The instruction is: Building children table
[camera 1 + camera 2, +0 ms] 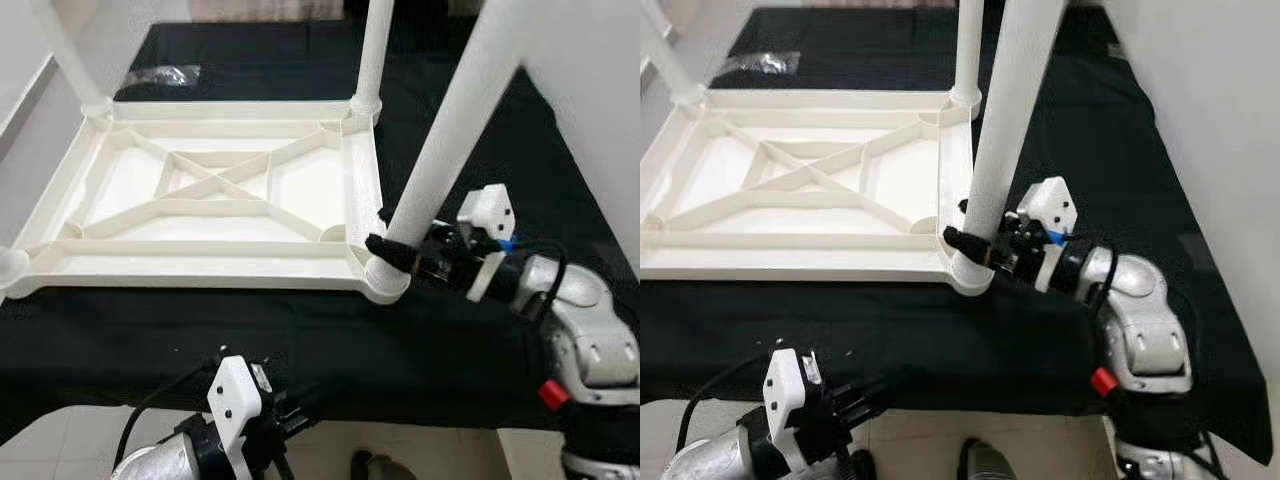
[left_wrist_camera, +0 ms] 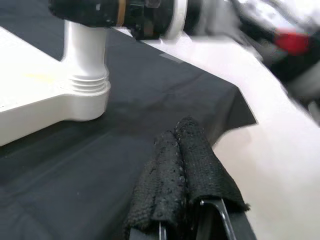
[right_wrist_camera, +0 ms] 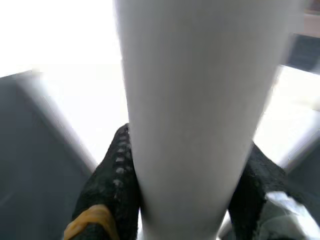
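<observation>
Right gripper is closed around the white table leg, just above the corner socket of the upturned white table top where this leg stands. The table top lies with its ribbed underside up on a black cloth that covers the work surface. At the far corner on the same side a second leg already stands in its socket, and at the far corner on the other side a third leg stands too. The near corner socket on that other side seems to have no leg yet, so I judge one leg is left. Left gripper hovers with fingers together and empty, near the front edge of the cloth, apart from the table top.
</observation>
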You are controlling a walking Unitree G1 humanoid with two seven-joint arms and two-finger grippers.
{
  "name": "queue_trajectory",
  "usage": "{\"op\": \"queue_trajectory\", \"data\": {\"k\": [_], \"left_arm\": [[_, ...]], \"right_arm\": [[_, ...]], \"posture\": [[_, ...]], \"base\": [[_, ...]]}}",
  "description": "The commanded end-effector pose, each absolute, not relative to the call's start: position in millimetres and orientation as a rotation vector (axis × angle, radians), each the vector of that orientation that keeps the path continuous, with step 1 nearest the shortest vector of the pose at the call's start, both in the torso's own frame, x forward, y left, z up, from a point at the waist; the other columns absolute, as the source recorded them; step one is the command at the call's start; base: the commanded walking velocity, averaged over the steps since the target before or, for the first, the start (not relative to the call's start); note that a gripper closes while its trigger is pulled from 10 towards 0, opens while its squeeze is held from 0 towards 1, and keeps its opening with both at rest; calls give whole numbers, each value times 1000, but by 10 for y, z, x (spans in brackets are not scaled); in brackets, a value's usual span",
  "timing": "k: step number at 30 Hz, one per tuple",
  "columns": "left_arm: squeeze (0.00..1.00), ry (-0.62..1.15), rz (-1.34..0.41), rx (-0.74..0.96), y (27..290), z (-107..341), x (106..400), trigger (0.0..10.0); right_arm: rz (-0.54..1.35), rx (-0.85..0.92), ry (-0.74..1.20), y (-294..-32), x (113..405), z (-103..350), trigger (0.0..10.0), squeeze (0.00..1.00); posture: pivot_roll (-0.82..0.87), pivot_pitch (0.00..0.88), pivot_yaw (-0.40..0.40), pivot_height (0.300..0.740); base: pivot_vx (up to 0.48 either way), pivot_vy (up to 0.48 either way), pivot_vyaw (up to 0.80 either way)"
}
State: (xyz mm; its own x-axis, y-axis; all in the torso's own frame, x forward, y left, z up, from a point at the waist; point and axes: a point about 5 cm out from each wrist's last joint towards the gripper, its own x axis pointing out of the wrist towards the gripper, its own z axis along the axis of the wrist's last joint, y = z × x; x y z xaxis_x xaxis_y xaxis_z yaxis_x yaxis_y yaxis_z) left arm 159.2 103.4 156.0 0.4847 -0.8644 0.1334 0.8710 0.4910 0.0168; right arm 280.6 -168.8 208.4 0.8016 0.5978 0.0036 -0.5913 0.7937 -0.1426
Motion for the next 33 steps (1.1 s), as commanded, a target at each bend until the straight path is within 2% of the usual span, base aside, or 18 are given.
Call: {"op": "queue_trajectory", "data": {"k": [1,2,6,10,13,14,16,17,18,19,21,23,24,27,30,31,32,33], "left_arm": [[0,-107,-1068,-59,1024,1506,1582,10000],[0,-110,-1072,-59,1014,1498,1608,10000],[0,-112,-1074,-59,1005,1490,1626,10000],[0,-125,-1065,-52,992,1479,1668,10000],[0,-130,-1058,-49,993,1481,1674,10000],[0,-132,-1052,-47,995,1483,1675,10000],[0,-134,-1046,-48,1001,1489,1669,10000],[0,-134,-1046,-50,998,1495,1664,10000],[0,-134,-1046,-50,998,1495,1664,10000],[0,-134,-1049,-53,993,1498,1660,10000],[0,-132,-1055,-56,987,1502,1647,10000],[0,-131,-1058,-59,982,1510,1625,10000],[0,-131,-1058,-59,982,1510,1625,10000],[0,-133,-1060,-61,975,1520,1603,10000],[0,-133,-1059,-61,974,1521,1598,10000],[0,-132,-1059,-61,975,1523,1593,10000],[0,-129,-1059,-62,977,1525,1584,10000],[0,-129,-1059,-62,977,1525,1584,10000]], "right_arm": [[224,-143,385,-1851,2553,1320,0,0],[136,-164,390,-1749,2466,1305,0,0],[109,-176,377,-1673,2433,1319,0,0],[137,-166,230,-1522,2751,1647,0,0],[145,-146,211,-1453,2811,1718,0,0],[172,-145,198,-1399,2852,1760,10000,0],[263,-215,204,-1331,2910,1737,10000,0],[299,-170,187,-1355,2965,1749,10000,188],[299,-170,187,-1355,2965,1749,10000,188],[352,-128,145,-1379,3032,1799,10000,1000],[499,-29,19,-1407,3118,2030,10000,1000],[633,-25,-60,-1472,3157,2261,10000,1000],[633,-25,-60,-1472,3157,2261,10000,1000],[844,-106,-90,-1571,3158,2446,10000,1000],[880,-142,-96,-1602,3169,2473,10000,1000],[930,-169,-81,-1640,3189,2487,10000,141],[959,-244,-55,-1690,3247,2476,10000,0],[959,-244,-55,-1690,3247,2476,10000,0]], "posture": [[41,264,-20,740],[43,252,-24,740],[44,250,-24,740],[36,231,-34,740],[44,231,-37,740],[44,234,-38,740],[37,239,-34,740],[44,245,-33,740],[44,245,-33,740],[44,245,-33,740],[52,252,-33,740],[58,264,-32,740],[58,264,-32,740],[69,272,-29,740],[69,272,-29,740],[74,278,-24,740],[80,282,-21,740],[80,282,-21,740]], "base": [[0,0,0],[0,0,0],[0,0,0],[0,0,0],[0,0,0],[0,0,0],[0,0,0],[0,0,0],[0,0,0],[0,0,0],[0,0,0],[0,0,0],[0,0,0],[0,0,0],[0,0,0],[0,0,0],[0,0,0],[0,0,0]]}}
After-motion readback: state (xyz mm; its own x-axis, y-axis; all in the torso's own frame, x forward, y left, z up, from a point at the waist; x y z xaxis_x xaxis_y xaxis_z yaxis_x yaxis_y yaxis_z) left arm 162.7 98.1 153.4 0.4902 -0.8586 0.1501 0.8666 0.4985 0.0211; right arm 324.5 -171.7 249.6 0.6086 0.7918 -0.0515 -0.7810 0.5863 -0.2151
